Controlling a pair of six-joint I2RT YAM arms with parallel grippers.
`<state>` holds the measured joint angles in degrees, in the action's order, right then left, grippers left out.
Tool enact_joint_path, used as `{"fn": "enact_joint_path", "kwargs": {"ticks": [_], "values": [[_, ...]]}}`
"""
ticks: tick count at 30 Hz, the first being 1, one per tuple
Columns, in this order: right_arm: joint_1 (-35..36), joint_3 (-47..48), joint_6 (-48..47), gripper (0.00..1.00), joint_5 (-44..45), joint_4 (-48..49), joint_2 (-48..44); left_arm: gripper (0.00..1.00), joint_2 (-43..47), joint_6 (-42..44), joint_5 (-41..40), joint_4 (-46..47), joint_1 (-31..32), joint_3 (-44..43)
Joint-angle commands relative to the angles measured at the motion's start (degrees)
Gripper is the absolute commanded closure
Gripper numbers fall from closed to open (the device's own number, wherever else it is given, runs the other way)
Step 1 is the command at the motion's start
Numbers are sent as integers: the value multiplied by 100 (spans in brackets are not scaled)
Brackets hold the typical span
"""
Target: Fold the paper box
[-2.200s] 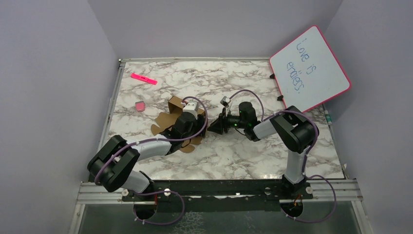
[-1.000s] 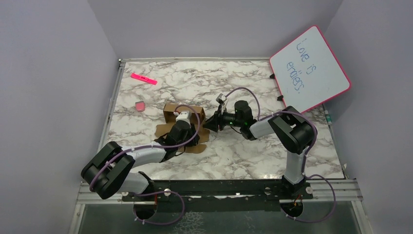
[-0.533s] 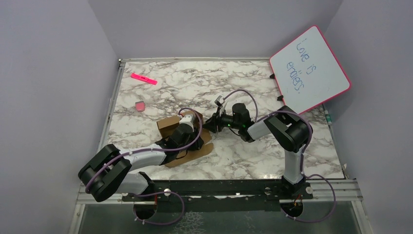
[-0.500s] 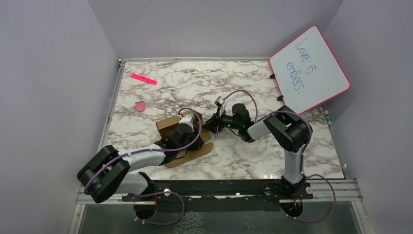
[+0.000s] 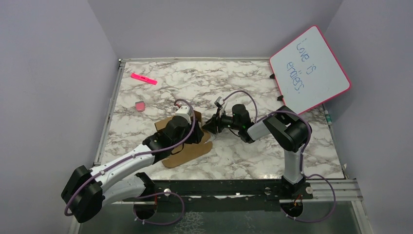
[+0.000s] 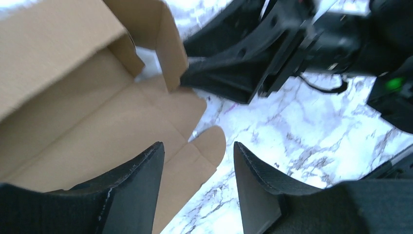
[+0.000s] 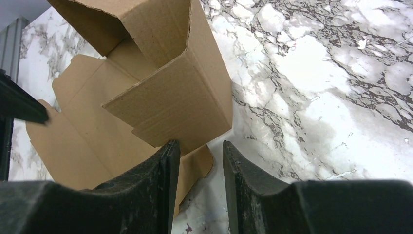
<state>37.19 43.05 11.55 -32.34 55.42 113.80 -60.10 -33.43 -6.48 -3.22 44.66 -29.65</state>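
On white-veined marble tabletop [image 5: 272,146], lilac walls [image 5: 214,24] around: left gripper [image 6: 197,148] spread over brown cardboard paper box [image 6: 63,122] (half-folded); right gripper [image 7: 200,146] narrowly parted.

The table [image 5: 272,83] has a top with a white and grey marble pattern. Plain walls [image 5: 48,87] of pale lilac close it on three sides (the back wall [image 5: 214,24] looks a little darker). A metal rail [image 5: 219,187] runs along the near edge. The light is soft and even.
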Motion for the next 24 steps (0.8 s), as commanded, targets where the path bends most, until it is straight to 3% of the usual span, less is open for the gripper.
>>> {"fn": "enact_joint_path", "kwargs": {"ticks": [1,11,18,24], "values": [[47,107,-202,57,-114,126,83,44,480,491,-921,-1074,-44,-729],[43,169,-371,57,-169,-78,47,50,152,341,-2245,-1481,-812,-1566],[49,251,-475,57,-236,-205,93,45,-579,469,-1415,-1202,-1644,-1759],[46,282,-546,57,-253,-248,77,39,-1061,557,-871,-541,-1803,-1633]]}}
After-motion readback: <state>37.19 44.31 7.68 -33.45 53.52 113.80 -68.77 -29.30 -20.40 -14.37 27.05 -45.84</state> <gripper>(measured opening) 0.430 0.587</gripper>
